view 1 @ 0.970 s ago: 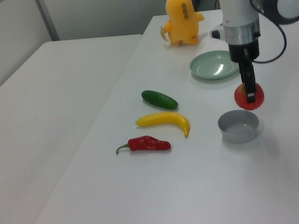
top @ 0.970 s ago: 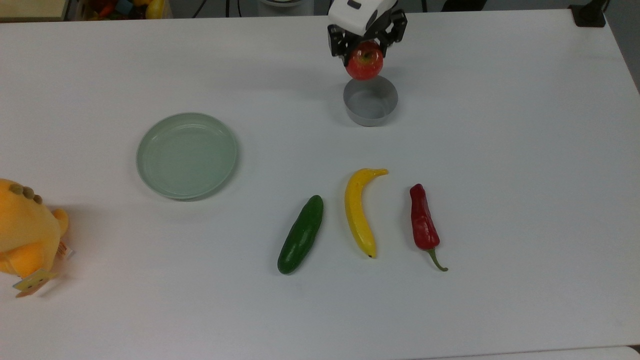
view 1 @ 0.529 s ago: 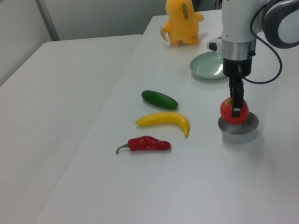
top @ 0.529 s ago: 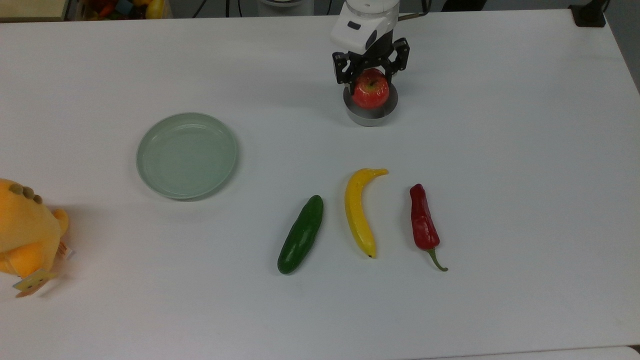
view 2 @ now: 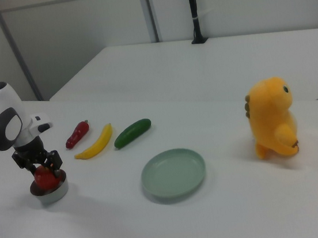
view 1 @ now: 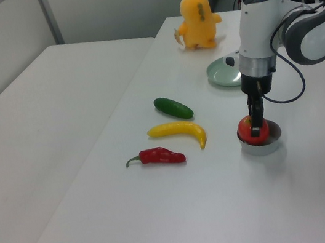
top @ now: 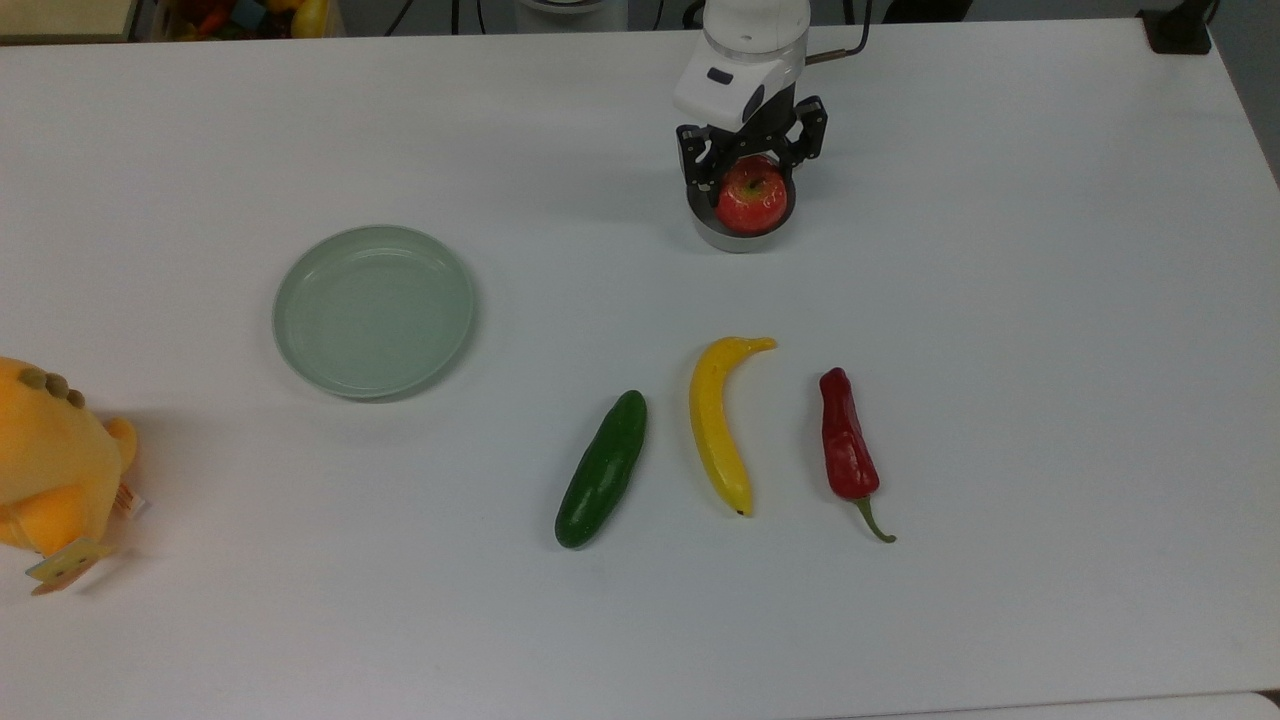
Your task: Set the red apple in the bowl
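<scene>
Nearly done: apple (top: 751, 195) lowered into bowl (top: 742, 238) at upper centre of the top view, its lower half sunk below the rim, its top standing proud. Gripper (top: 751, 185) clenched on apple, one black finger on each side, wrist straight above. Same in the left view, right of centre: apple (view 1: 253, 130) inside bowl (view 1: 262, 144), fingers reaching down onto it. In the right view, far left, apple (view 2: 45, 178) seated in bowl (view 2: 50, 193) under gripper (view 2: 37, 166). Whether fruit rests on the bowl's floor: cannot tell. Left, by judgement: let go, then lift straight up without catching the rim.

Apple round, glossy, red with yellowish patches, stem in a dimple. Bowl grey, matte, straight-walled, about one and a half times as wide as apple, so a loose fit. Plate (top: 374, 310) pale green, shallow, smooth, left of centre in the top view. Lower centre, a row: dark green cucumber (top: 601, 469), curved yellow banana (top: 722, 421), dark-red chili (top: 848, 446) with green stem. Orange plush toy (top: 55, 465) at the top view's left edge. Table (top: 1050, 400) white, flat, matte.
</scene>
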